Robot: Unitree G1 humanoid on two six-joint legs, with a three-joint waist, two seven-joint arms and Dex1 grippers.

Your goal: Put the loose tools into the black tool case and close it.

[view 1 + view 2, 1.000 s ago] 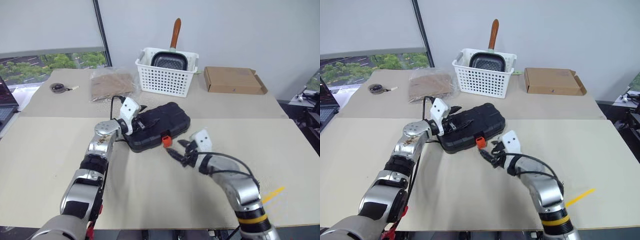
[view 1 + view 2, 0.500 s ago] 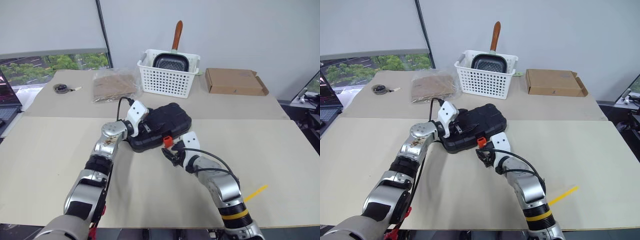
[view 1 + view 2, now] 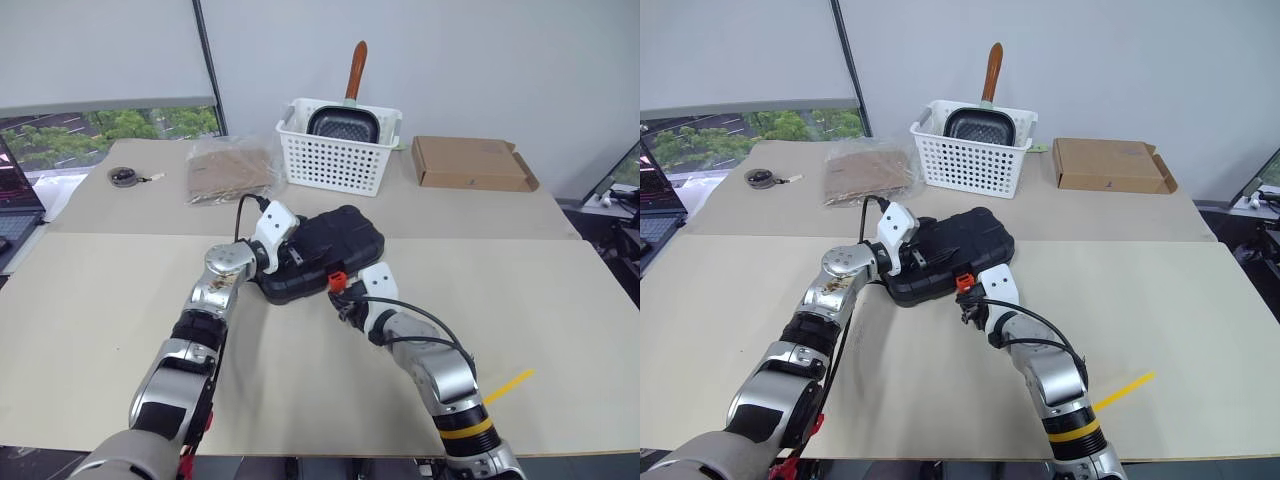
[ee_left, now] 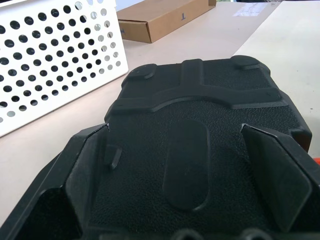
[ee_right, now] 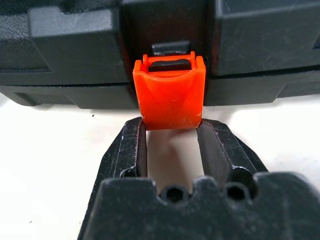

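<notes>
The black tool case [image 3: 318, 254] lies shut on the near beige table [image 3: 560, 330], in front of the white slotted basket [image 3: 338, 146] that holds a pan. A second ago the right gripper [image 5: 169, 134] hung back from the case's front edge with its fingers spread wider; it has since moved in and narrowed, so that its two black fingertips [image 5: 134, 131] now sit at the lower corners of the small orange latch [image 5: 170, 90], touching it or very nearly so. I cannot tell whether they truly pinch it.

The left gripper [image 4: 185, 165] has kept its place, its fingers spread wide and resting over the textured lid, with nothing held between them; it looks to be pressing the lid down.

No loose tools lie on the table, so I judge the packing done and only the latching left: the orange tab still stands out from the case front and needs pushing home.

No brand, label or writing is readable on the case, the latch or the cardboard box [image 3: 470, 162].
</notes>
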